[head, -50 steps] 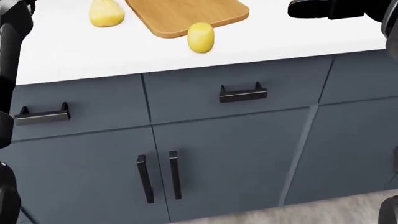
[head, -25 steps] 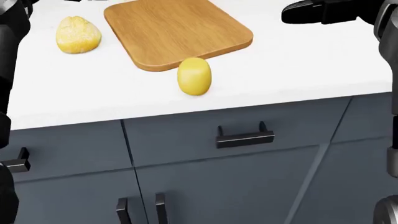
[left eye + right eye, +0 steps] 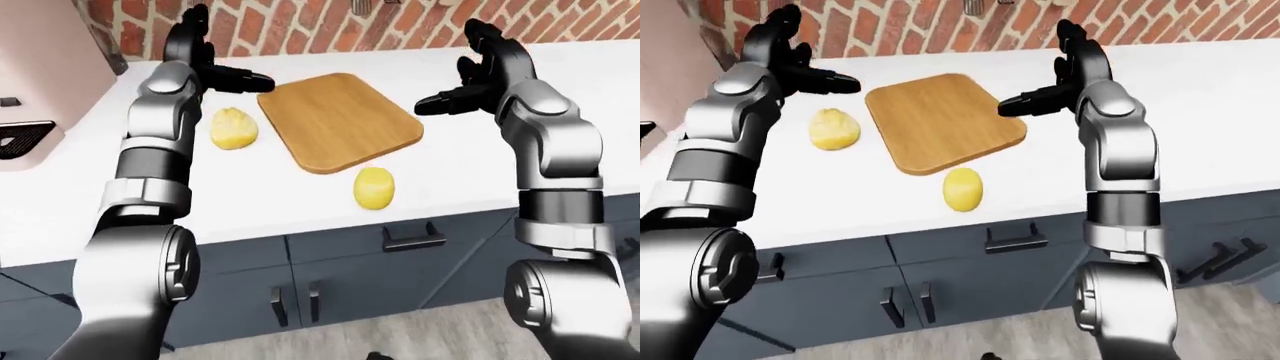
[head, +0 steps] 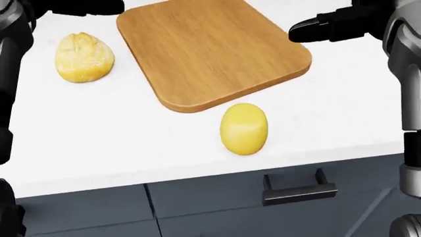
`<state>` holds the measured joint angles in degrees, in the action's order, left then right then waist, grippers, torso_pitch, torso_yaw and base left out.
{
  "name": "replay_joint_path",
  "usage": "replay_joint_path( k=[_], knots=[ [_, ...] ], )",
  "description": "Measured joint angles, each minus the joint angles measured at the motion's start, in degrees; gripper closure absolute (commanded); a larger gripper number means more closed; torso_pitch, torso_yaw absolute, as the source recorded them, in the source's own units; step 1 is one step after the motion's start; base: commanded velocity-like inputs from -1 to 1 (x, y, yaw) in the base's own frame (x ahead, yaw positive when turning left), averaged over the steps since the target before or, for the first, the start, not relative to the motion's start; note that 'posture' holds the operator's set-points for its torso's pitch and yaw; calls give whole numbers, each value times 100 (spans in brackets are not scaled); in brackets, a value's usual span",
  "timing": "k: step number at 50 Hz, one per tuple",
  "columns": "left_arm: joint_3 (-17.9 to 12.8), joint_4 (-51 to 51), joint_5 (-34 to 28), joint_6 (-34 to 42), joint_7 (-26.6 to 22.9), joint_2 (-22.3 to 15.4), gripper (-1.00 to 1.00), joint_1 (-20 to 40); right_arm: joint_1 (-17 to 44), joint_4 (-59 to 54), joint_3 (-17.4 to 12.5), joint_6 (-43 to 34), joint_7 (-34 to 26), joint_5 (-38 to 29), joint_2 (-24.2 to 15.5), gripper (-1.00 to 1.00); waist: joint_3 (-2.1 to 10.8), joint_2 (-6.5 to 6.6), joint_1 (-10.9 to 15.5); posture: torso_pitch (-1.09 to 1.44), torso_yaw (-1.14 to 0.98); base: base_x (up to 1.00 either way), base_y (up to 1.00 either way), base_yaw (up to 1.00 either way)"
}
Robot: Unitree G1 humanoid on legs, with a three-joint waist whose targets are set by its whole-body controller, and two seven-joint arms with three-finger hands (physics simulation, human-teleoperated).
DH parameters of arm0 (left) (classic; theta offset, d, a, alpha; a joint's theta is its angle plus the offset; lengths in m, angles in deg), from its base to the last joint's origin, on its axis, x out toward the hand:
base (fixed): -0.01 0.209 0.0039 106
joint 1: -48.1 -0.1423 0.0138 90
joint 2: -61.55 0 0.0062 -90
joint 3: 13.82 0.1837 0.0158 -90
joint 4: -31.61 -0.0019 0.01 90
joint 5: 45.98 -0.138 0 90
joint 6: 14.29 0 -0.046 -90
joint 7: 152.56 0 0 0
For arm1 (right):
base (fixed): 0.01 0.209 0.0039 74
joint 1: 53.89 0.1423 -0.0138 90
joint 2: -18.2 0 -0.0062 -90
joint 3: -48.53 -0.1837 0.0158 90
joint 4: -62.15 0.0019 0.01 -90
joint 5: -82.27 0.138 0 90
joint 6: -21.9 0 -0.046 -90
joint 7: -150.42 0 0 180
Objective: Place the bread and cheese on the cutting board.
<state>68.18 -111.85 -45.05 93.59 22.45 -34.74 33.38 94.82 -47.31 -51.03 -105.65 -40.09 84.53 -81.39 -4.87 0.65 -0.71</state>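
Wooden board (image 4: 213,52) fills more of your head view now: camera has advanced. Bread (image 4: 83,57) at 9 o'clock, cheese (image 4: 244,128) at 6, both off it. Left hand (image 3: 205,56) and right hand (image 3: 480,71) spread, empty.

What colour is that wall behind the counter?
Red-brown brick with pale mortar lines, clearest in the left-eye view.

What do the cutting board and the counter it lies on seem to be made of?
The cutting board looks like light wood with a matte finish: fine grain lines run along its tan face, and its rounded edge is a shade darker. The counter looks like a smooth, plain white slab, perhaps laminate or stone; the render shows no texture to settle which.
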Motion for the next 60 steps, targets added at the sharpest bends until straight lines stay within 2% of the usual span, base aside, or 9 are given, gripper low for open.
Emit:
replay_joint_path(
  k=[4,10,13,20,25,29,31,40,60],
  knots=[
    [6,244,2,-13,-14,21,-100,60,88,66,-82,44,-11,-20,-85,-100,71,-291,18,0,0,0,0,0],
    [57,195,14,38,-72,90,-100,59,16,90,-163,-4,12,-20,-102,-100,220,-146,-13,0,0,4,0,0],
    [54,313,23,85,-83,76,-100,65,-55,144,-164,-1,27,-11,-84,-100,321,-195,20,0,0,8,0,0],
    [6,381,-5,-104,-22,20,-100,118,7,327,-133,123,-7,35,-78,-100,368,296,132,0,0,8,0,0],
    [7,209,-44,-46,-29,34,-100,23,-171,112,-82,88,-12,63,-50,-100,318,164,122,0,0,5,0,0],
    [9,225,-62,-78,-42,25,-100,73,-76,123,-126,104,16,30,-92,-100,148,-154,155,0,0,0,0,0],
    [29,239,-81,-82,-46,61,-100,52,-61,176,-132,136,10,43,-108,-100,239,-380,161,0,0,-41,0,0],
    [66,298,-121,66,-101,80,-100,159,46,251,-238,-95,-26,68,-332,-100,207,-180,94,0,0,0,0,0],
    [36,191,-208,-98,-129,79,-100,-60,-833,1350,-187,-545,-1103,-261,-688,-100,230,-241,128,0,0,0,0,0]
  ],
)
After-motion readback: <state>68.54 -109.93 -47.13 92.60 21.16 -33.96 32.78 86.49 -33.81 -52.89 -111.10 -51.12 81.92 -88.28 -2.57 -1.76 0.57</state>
